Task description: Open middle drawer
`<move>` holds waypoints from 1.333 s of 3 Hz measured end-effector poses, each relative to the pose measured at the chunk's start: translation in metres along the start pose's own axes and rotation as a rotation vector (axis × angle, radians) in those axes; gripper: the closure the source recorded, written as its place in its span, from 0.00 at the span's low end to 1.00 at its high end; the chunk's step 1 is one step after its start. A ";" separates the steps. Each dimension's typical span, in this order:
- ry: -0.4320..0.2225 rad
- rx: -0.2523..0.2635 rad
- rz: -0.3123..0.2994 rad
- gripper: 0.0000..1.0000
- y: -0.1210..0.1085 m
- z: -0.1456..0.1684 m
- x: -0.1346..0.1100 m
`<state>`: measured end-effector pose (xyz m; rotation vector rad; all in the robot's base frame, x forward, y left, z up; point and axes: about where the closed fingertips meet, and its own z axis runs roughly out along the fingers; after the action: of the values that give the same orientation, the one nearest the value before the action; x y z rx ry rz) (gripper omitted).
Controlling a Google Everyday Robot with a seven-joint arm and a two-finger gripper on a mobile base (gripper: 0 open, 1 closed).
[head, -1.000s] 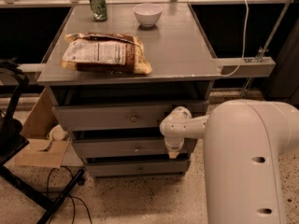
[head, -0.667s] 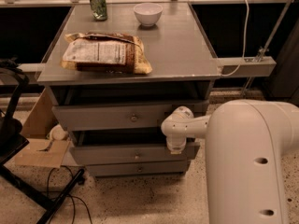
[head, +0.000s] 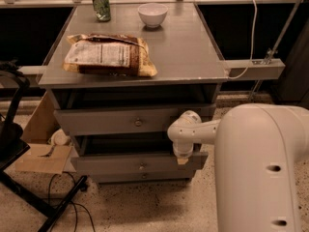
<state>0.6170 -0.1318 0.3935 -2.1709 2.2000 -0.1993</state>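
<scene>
The middle drawer (head: 120,164) is a wide gray drawer with a tiny round knob (head: 142,166) at its centre. It stands pulled out from the gray cabinet, with a dark gap above its front panel. My gripper (head: 183,157) hangs from the white arm at the top edge of this drawer's front, near its right end. The taller top drawer (head: 111,121), with a bigger knob (head: 138,122), also sticks out a little. Only a thin strip of the bottom drawer (head: 145,177) shows below.
On the cabinet top (head: 193,52) lie a chip bag (head: 108,55), a white bowl (head: 152,14) and a green can (head: 101,5). A cardboard box (head: 41,151) and black stand legs (head: 43,202) are on the floor at left. My white arm body (head: 263,168) fills the right foreground.
The middle drawer's front has come further out toward the camera with my gripper at its top edge. The dark gap above it has grown.
</scene>
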 end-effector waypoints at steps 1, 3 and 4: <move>0.005 -0.018 0.006 1.00 0.012 -0.001 0.007; 0.008 -0.055 0.015 1.00 0.035 -0.007 0.013; 0.008 -0.058 0.014 1.00 0.036 -0.006 0.011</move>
<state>0.5805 -0.1424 0.3958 -2.1865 2.2524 -0.1450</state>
